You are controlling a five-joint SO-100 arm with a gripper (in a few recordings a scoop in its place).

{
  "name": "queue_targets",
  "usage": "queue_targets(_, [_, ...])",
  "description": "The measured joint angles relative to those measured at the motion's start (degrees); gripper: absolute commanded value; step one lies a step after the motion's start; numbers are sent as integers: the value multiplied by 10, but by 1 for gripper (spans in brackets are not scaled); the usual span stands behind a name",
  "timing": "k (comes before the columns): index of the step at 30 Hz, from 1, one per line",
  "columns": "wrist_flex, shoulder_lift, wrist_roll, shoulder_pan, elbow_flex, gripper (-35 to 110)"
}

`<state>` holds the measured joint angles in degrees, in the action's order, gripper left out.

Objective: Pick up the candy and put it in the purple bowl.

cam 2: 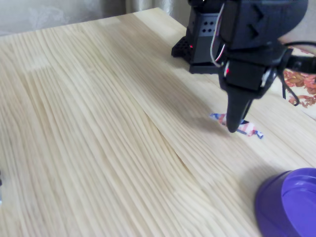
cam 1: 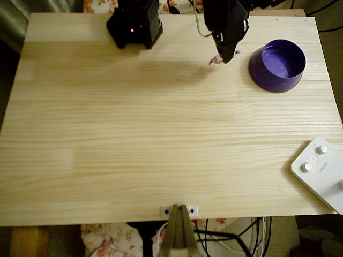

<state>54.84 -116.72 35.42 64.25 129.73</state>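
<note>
Here, in the overhead view, a clamp point(cam 1: 179, 225) is biting the table's point(cam 1: 134, 139) near edge at six o'clock, and a white button box point(cam 1: 321, 172) is sitting at about four o'clock. Farther back, at two o'clock, the purple bowl point(cam 1: 277, 65) is standing upright on the wood, well apart from the box. Just beside it at about nine o'clock from the bowl, the black gripper point(cam 1: 224, 58) is pointing down at the candy point(cam 1: 214, 62). In the fixed view the gripper point(cam 2: 233, 126) is touching down on the candy point(cam 2: 247, 128), whose twisted ends are sticking out either side; whether the fingers are closed on it I cannot tell. The arm's black base point(cam 1: 135, 24) is sitting at eleven o'clock.
</note>
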Motion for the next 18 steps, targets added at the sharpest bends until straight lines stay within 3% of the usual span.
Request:
queue_targets(8, [-36,-20,-163,8,-2,0])
queue_targets(18, [-62,20,-229,14,-91,0])
